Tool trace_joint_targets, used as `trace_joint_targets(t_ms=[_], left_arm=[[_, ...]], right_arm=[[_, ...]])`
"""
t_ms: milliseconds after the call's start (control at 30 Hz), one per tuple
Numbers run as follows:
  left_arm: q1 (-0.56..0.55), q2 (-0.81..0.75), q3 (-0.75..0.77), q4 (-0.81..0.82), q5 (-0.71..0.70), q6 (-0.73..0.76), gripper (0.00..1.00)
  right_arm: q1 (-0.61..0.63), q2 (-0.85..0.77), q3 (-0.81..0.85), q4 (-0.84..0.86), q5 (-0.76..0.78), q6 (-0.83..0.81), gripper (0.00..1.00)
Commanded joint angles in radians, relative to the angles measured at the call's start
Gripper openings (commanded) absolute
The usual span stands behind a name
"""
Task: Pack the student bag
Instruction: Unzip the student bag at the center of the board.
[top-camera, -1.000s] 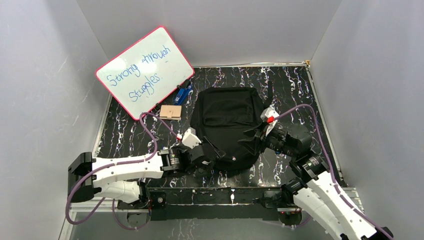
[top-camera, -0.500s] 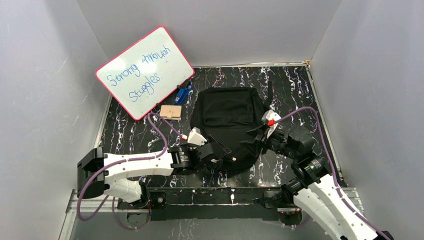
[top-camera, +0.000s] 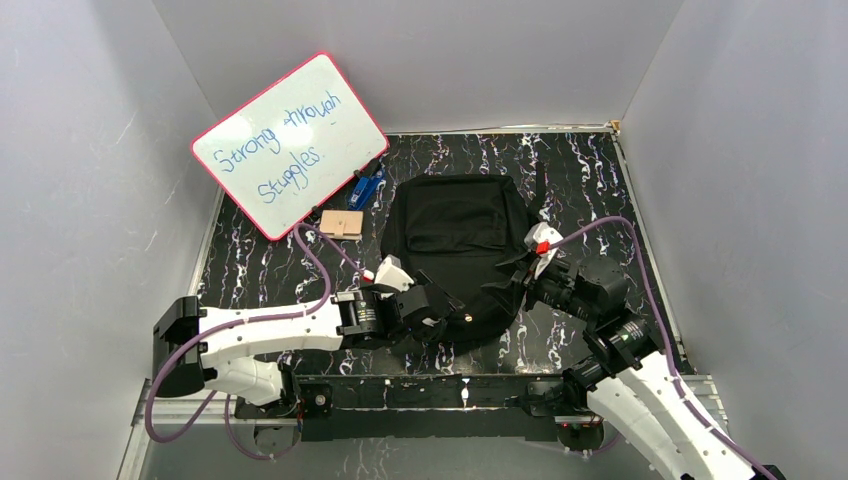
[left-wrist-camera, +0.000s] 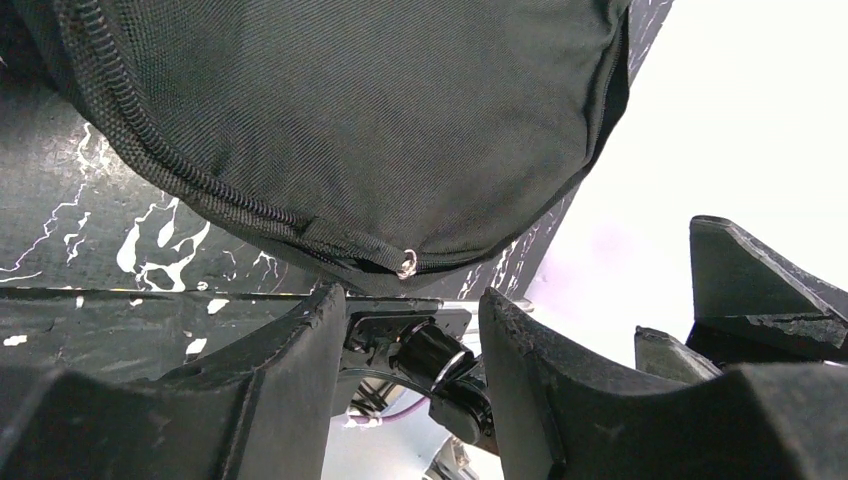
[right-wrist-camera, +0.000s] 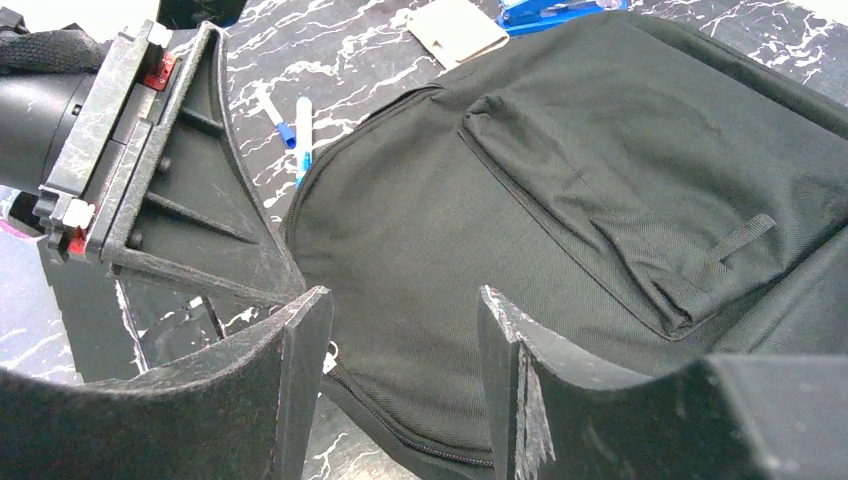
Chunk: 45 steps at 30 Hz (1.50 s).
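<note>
The student bag (top-camera: 455, 245) is a black fabric backpack lying flat in the middle of the table, zipped. My left gripper (top-camera: 442, 303) sits at its near left edge, open. In the left wrist view the bag (left-wrist-camera: 380, 110) fills the top, and a small metal zipper pull (left-wrist-camera: 406, 265) hangs just above the gap of my left gripper (left-wrist-camera: 410, 315), untouched. My right gripper (top-camera: 512, 276) is at the bag's near right side. It is open (right-wrist-camera: 400, 320), low over the bag (right-wrist-camera: 560, 180), with the zipper pull (right-wrist-camera: 327, 352) beside its left finger (right-wrist-camera: 300, 370).
A pink-framed whiteboard (top-camera: 290, 140) leans at the back left. Near it lie a tan notebook or wallet and a blue item (top-camera: 365, 187). Two pens (right-wrist-camera: 295, 125) lie left of the bag. Grey walls close in the table on three sides.
My left arm has reached right, bringing its gripper to the bag's near edge. The right gripper has shifted slightly down and right. Both sets of jaws have widened a little.
</note>
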Motion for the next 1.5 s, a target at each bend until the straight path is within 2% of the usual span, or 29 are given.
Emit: trace_joint_targets(t_ms=[0, 167, 400, 767, 1100, 1333, 1467], left_arm=[[-0.006, 0.004, 0.002, -0.058, -0.007, -0.053, 0.50], [-0.006, 0.008, -0.037, -0.056, -0.040, -0.128, 0.51], [-0.003, 0.011, -0.063, -0.020, -0.117, -0.162, 0.62], [0.018, 0.065, -0.073, 0.087, -0.072, -0.121, 0.60], [0.054, 0.085, -0.092, 0.116, -0.060, -0.111, 0.42], [0.134, 0.098, -0.097, 0.144, -0.025, -0.039, 0.20], [0.199, 0.084, -0.106, 0.152, -0.018, 0.098, 0.00]], right_arm=[[-0.001, -0.003, 0.001, 0.026, 0.003, 0.008, 0.63], [0.000, 0.004, 0.003, 0.026, -0.006, 0.005, 0.63], [-0.001, 0.012, -0.001, 0.028, -0.006, 0.002, 0.63], [-0.001, 0.021, -0.002, 0.023, -0.005, -0.002, 0.63], [-0.002, 0.025, -0.002, 0.018, 0.003, -0.007, 0.62], [-0.002, 0.039, -0.004, 0.027, -0.002, -0.005, 0.62], [-0.001, 0.046, -0.007, 0.045, -0.009, -0.004, 0.62]])
